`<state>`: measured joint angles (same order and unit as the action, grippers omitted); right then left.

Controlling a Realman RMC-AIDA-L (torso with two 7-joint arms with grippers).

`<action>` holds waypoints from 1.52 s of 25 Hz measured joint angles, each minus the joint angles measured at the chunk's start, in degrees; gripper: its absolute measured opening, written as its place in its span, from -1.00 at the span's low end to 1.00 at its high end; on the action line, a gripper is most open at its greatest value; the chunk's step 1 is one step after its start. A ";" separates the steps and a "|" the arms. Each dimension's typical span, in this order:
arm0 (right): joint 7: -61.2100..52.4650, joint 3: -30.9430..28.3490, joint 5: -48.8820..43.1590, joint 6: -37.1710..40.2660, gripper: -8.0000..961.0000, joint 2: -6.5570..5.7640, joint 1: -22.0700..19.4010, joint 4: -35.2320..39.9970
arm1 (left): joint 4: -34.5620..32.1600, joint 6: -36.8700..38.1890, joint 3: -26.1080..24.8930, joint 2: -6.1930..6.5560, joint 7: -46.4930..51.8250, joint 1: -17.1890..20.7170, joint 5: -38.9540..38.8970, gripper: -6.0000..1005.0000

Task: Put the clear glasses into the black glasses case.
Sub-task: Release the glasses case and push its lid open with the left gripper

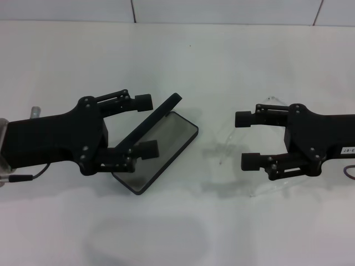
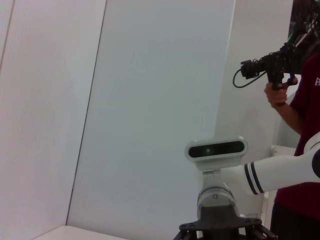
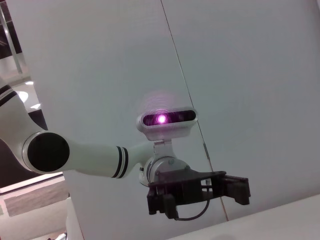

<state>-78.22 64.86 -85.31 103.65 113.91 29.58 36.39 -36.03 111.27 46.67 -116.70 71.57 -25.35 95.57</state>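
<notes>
In the head view the black glasses case (image 1: 172, 138) lies open on the white table, grey lining up, its lid standing tilted at the far-left side. My left gripper (image 1: 146, 125) is open high above the case and its raised lid, with nothing held. The clear glasses (image 1: 222, 149) lie on the table right of the case, barely visible as faint outlines, and partly covered by my right arm. My right gripper (image 1: 247, 140) is open over them, fingers pointing toward the case, with nothing held. It does not touch the glasses.
The white table (image 1: 177, 55) runs back to a pale wall. The wrist views face away from the table and show the other white arm (image 3: 90, 157) with its wrist camera and gripper. A person holding a camera (image 2: 300, 100) stands beside the robot.
</notes>
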 joint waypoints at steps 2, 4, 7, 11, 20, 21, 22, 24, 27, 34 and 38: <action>0.00 0.00 -0.02 0.01 0.75 0.01 0.18 0.00 | -0.01 0.07 0.00 -0.05 0.02 0.30 0.03 0.74; 0.00 0.00 -0.03 0.02 0.75 0.01 0.25 0.00 | -0.01 0.08 0.00 -0.09 0.03 0.39 0.03 0.74; 0.00 0.00 -0.04 0.04 0.75 0.00 0.26 0.00 | -0.01 0.18 0.00 -0.11 0.05 0.41 0.06 0.74; 0.00 -0.05 -0.04 0.04 0.75 0.00 0.29 0.00 | -0.01 0.21 0.00 -0.11 0.06 0.37 0.06 0.71; 1.21 -6.94 0.02 0.01 0.75 0.45 -0.50 0.00 | -7.53 0.13 -0.33 -0.05 14.41 -0.86 -4.28 0.65; 1.29 -8.16 0.02 0.04 0.75 0.48 -0.85 0.00 | -11.51 -0.57 -0.37 -0.27 19.40 -1.17 -4.79 0.65; 1.35 -9.01 0.05 0.05 0.75 0.51 -1.30 -0.01 | -13.45 -1.11 -0.36 -0.43 21.86 -1.28 -4.74 0.64; 1.52 -10.90 0.05 0.05 0.75 0.54 -2.49 0.00 | -19.93 -3.26 0.08 -1.17 28.56 -1.65 -3.61 0.63; 1.93 -13.54 0.06 0.09 0.75 0.57 -4.29 -0.01 | -31.66 -8.92 2.36 -2.64 39.13 -1.98 2.60 0.61; 3.06 -20.82 0.06 1.19 0.75 0.57 -7.97 -0.20 | -46.52 -20.17 14.26 -2.84 63.68 -4.56 25.64 0.56; 3.36 -23.31 0.05 1.37 0.75 0.51 -9.05 -0.60 | -48.41 -22.95 20.23 -2.85 72.19 -7.39 35.08 0.53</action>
<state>-74.86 41.55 -85.26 105.03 114.41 20.53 35.78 -84.44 88.32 66.90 -119.55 143.77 -32.73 130.65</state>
